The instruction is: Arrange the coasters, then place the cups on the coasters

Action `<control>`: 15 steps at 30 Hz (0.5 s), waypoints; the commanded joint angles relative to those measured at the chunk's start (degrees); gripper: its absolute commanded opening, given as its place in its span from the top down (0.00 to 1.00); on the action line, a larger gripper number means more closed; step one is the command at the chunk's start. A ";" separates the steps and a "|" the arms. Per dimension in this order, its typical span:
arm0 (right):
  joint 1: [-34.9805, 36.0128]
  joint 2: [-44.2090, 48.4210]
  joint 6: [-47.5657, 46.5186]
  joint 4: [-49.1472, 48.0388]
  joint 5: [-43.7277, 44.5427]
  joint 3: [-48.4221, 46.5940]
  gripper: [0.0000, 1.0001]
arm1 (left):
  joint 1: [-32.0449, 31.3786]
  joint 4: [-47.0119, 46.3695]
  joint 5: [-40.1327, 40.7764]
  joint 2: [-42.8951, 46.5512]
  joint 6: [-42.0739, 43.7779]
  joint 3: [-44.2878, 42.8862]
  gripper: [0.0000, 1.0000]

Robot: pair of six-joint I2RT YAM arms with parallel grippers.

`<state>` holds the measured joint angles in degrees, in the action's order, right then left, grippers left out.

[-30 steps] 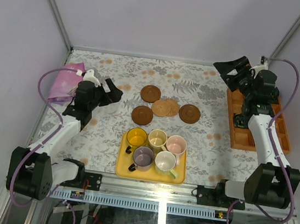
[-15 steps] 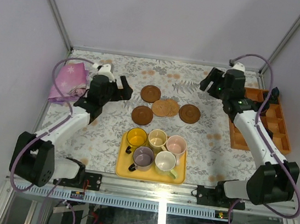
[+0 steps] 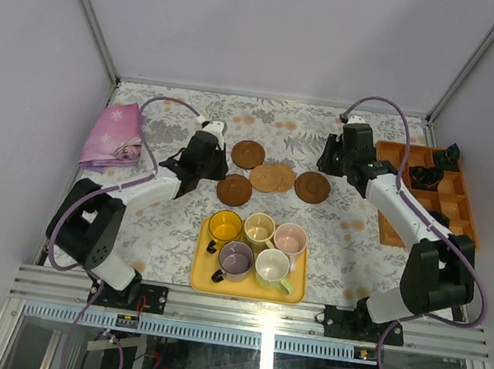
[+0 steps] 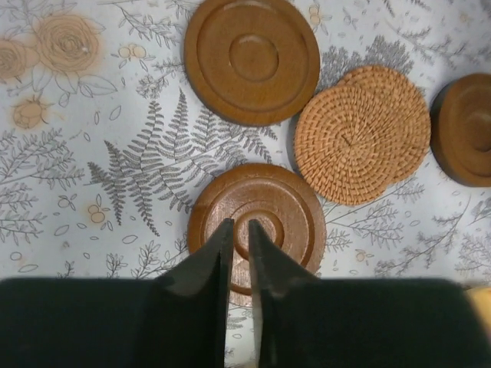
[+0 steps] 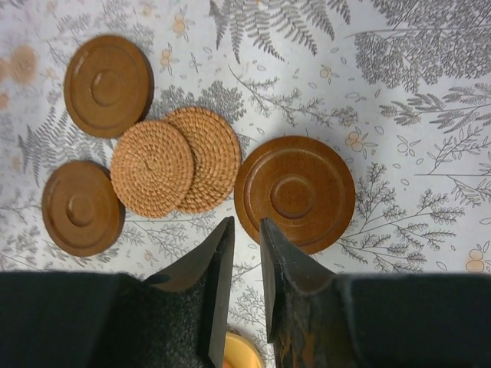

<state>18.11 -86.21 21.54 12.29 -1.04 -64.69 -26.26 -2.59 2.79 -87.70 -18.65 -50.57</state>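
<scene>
Your left gripper (image 4: 239, 226) is closed and empty, its black fingertips over the near part of a dark brown round wooden coaster (image 4: 284, 203); you cannot tell whether they touch it. Your right gripper (image 5: 246, 226) has its jaws a slim gap apart with nothing between them, the tips just beside the near edge of a second dark brown coaster (image 5: 295, 192). Between these two discs lie two tan woven round coasters (image 5: 152, 167), one overlapping the other, and a third dark brown coaster (image 3: 248, 155) sits farther back. None carries a cup. The yellow mug (image 3: 224, 226), cream mug (image 3: 259, 230), pink mug (image 3: 290, 238), purple mug (image 3: 236, 258) and pale green mug (image 3: 272, 265) stand clustered in a yellow rectangular tray (image 3: 246, 292) near the front of the floral-printed tabletop (image 3: 348, 243). A pink folded cloth (image 3: 112, 135) lies far left; an orange divided tray (image 3: 461, 222) sits far right.
</scene>
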 commanded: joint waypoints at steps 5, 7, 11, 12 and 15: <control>1.22 -2.94 -1.50 0.85 3.20 3.34 0.76 | -1.64 -0.28 -3.08 -4.58 -0.15 -2.46 1.00; 1.16 -3.74 -1.22 0.80 2.94 4.11 0.78 | -2.13 0.45 -3.72 -6.13 -0.14 -3.17 1.00; 1.20 -5.81 -1.40 0.14 2.57 4.60 0.81 | -2.85 1.31 -4.83 -9.33 -0.50 -4.54 1.00; 1.19 -6.33 -1.42 -0.08 2.49 4.51 0.81 | -2.95 1.28 -5.27 -10.37 -0.72 -4.88 1.00; 1.16 -7.66 -1.59 -0.65 2.00 3.76 0.82 | -2.92 1.80 -6.72 -13.02 -0.81 -6.53 1.00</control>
<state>19.03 -93.06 20.60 13.43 0.58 -59.79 -28.86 -2.20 -1.23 -97.82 -18.81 -54.22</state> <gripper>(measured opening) 0.187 0.001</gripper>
